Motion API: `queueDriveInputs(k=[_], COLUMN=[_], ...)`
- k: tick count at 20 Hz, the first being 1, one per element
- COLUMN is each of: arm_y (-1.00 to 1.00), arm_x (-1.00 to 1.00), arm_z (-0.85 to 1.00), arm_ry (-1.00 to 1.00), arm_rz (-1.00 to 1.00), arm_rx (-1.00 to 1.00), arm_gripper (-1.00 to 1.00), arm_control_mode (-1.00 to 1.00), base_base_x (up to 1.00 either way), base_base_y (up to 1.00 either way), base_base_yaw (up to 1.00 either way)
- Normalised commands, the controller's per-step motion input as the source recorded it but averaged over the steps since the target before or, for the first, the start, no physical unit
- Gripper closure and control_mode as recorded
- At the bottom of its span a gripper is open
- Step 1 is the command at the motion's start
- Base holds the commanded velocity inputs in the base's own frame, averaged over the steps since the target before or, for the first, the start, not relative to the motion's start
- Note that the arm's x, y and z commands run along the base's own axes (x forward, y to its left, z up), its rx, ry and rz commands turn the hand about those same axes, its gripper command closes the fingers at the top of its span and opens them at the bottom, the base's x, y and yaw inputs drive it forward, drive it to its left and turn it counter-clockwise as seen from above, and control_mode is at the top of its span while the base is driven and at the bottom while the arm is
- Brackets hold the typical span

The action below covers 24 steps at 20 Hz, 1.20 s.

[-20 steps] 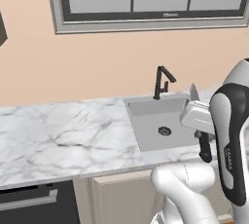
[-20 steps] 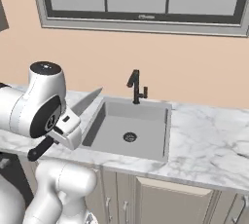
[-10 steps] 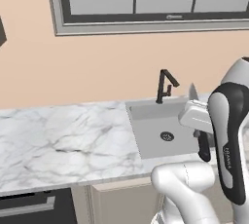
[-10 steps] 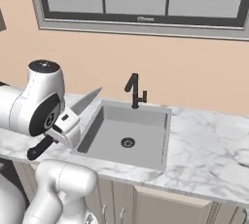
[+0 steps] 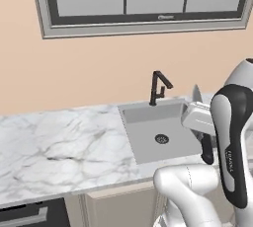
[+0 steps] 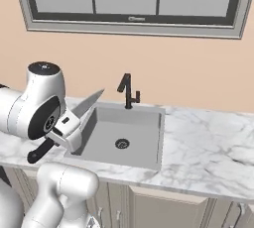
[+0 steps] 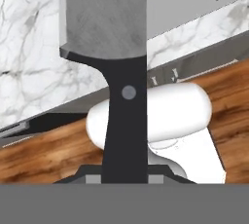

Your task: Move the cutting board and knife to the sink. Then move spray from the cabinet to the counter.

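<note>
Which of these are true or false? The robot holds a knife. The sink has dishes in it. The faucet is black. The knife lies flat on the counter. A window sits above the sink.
1. The robot holds a knife: true. The end effector is shut on the knife, gripping its black handle.
2. The sink has dishes in it: false. The sink shows just its bare basin and round drain.
3. The faucet is black: true. The faucet stands at the sink's back edge.
4. The knife lies flat on the counter: false. It is held in the air, blade angled up, beside the sink, above the counter.
5. A window sits above the sink: true. The window is on the wall behind it.
</note>
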Motion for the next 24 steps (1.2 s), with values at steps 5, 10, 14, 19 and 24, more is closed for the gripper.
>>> queueDriveInputs(k=[5,10,14,19,24], arm_y=[0.00,-0.17,-0.52,-0.04,-0.14], arm_x=[0.00,0.08,0.33,0.40,0.56], arm_z=[0.00,-0.06,-0.20,-0.22,-0.33], arm_ry=[0.00,0.01,0.12,0.11,0.03], arm_rz=[0.00,0.07,0.08,-0.13,0.00], arm_rx=[0.00,0.02,0.05,0.00,0.00], arm_gripper=[1.00,1.00,1.00,1.00,1.00], arm_control_mode=[1.00,-1.00,-1.00,-1.00,-1.00], base_base_x=[0.47,0.34,0.00,0.00,0.00], base_base_y=[-0.91,-0.64,0.00,0.00,0.00], base_base_yaw=[0.36,0.39,0.00,0.00,0.00])
